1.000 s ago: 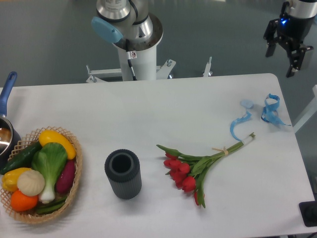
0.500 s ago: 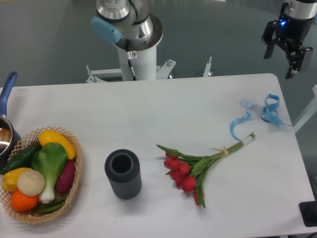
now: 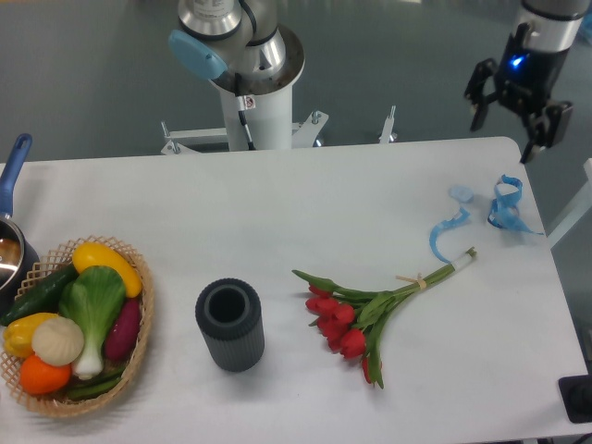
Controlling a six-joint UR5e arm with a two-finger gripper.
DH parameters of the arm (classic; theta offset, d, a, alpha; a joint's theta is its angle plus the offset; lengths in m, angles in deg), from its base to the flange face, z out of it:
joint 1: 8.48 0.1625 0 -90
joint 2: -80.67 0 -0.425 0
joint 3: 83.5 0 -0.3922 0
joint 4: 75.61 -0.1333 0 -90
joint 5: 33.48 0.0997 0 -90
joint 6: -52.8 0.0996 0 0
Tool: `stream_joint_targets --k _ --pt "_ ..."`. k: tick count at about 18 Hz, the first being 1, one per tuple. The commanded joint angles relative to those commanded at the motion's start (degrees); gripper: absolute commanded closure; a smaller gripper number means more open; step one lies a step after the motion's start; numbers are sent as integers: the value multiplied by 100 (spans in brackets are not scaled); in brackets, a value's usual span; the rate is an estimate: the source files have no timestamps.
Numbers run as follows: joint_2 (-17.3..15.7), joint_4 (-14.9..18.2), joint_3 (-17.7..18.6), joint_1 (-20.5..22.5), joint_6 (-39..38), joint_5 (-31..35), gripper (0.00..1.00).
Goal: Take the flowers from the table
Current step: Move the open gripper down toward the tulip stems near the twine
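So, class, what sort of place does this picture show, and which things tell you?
Probably a robotics lab set up for a tabletop test: a robot arm base behind a white table, an end effector overhead, and props like flowers and a basket.

I see the flowers point(image 3: 363, 313) lying flat on the white worktop point(image 3: 305, 203), right of its middle. It is a small bunch of red tulips with green leaves. The red heads point toward the near edge and lower left; the long green stems run up to the right, bound with pale string near the cut ends.
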Motion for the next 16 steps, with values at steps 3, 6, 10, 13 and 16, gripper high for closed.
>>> stream_joint_targets --k 3,6,10,13,16 --pt "203 -106 52 -273 -518 9 0" --pt "405 -534 96 -581 -835 17 0" --pt "730 -1563 377 -818 -1302 26 0" --pt "985 -1671 413 -950 -1451 26 0" --pt "1152 -1671 413 -1047 -1469 17 0"
